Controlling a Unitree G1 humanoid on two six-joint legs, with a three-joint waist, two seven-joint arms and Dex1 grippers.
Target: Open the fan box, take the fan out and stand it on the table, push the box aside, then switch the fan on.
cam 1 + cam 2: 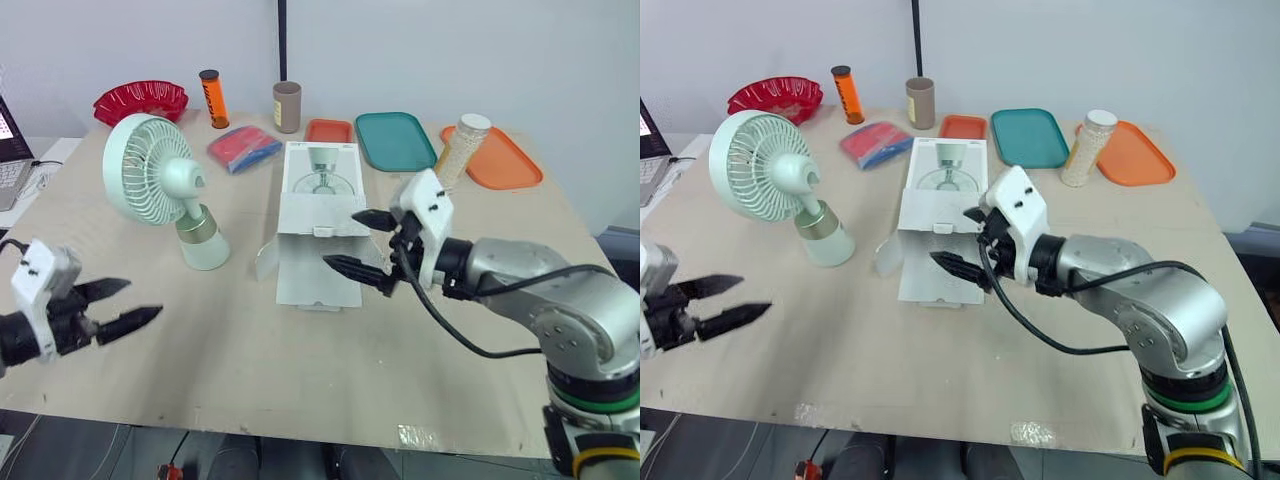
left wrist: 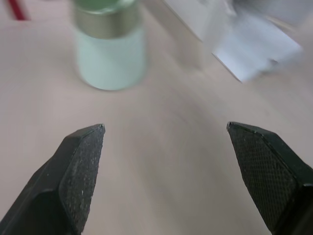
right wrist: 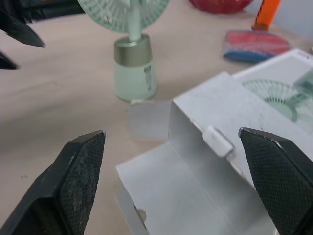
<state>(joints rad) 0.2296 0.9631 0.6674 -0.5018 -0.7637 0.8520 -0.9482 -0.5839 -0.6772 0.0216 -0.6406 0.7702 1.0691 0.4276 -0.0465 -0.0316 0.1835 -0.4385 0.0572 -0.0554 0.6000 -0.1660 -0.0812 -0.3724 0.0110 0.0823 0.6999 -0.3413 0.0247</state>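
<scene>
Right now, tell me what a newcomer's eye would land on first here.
The mint-green fan stands upright on the table, left of the white fan box, which lies open mid-table. The right gripper, open, hovers at the box's open end. The left gripper, open, hangs near the front left edge.

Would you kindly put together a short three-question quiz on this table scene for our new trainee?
1. True or false: the fan stands upright on the table, outside the box.
2. Which of these is closest to the box's opened flap end? A) the teal tray B) the right gripper C) the red bowl
3. Fill the blank: the left gripper holds nothing and its fingers are ____.

Key: 1 true; 2 B; 3 open.
</scene>
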